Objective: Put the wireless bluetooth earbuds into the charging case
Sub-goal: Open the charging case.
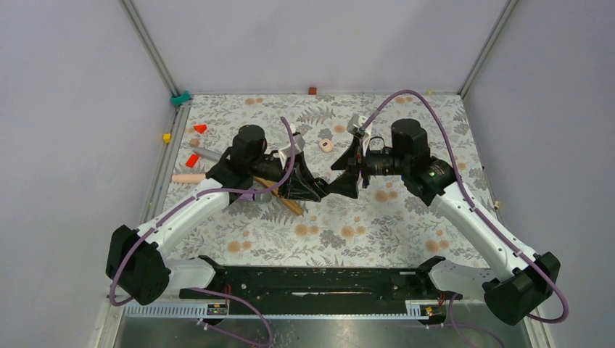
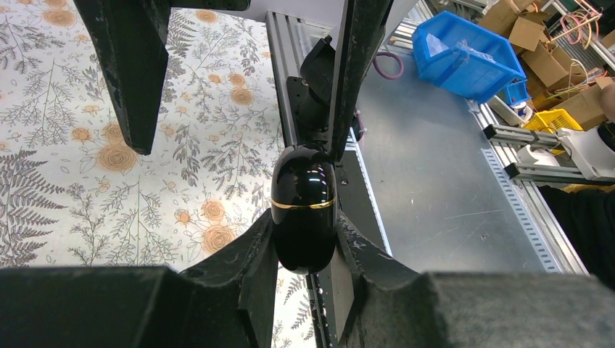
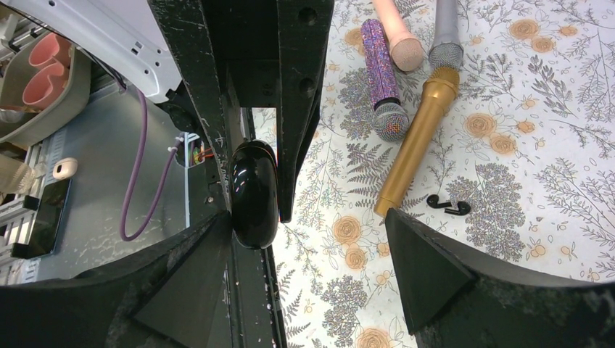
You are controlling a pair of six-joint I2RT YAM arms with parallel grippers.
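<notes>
my left pincer (image 2: 304,230): clenched on the charging case (image 2: 303,206), gripping its lower half just under the gold seam, centre of the left wrist view.
my right pincer (image 3: 308,217): released, jaws wide. One finger (image 3: 196,254) sits just beside the case at centre-left of the right wrist view, and the other is well apart at lower right.
charging case: glossy black and egg-shaped. The seam is shut all round and the lid is not yet raised.
case contents: cannot tell, as nothing shows through the closed shell.
earbuds (image 3: 448,205): a small black shape on the floral cloth (image 3: 522,101), right of centre in the right wrist view, near the tail of the gold microphone (image 3: 417,145). I cannot tell whether it is one bud or both.
step in hand: as I judge it, opening the lid with the right pincer while the left pincer steadies the case.
how to do it well: keep my left grip below the seam so the upper half stays free. Bring one right finger to the seam and lift gently, because the shell is slick and may twist. I cannot make out the hinge side, so I would probe lightly before committing.
blue bin (image 2: 464,54): upper right of the left wrist view, off the cloth. It holds something pale, too small to name.
grey tray (image 3: 29,109): upper left of the right wrist view, with pink rounded forms inside.
</notes>
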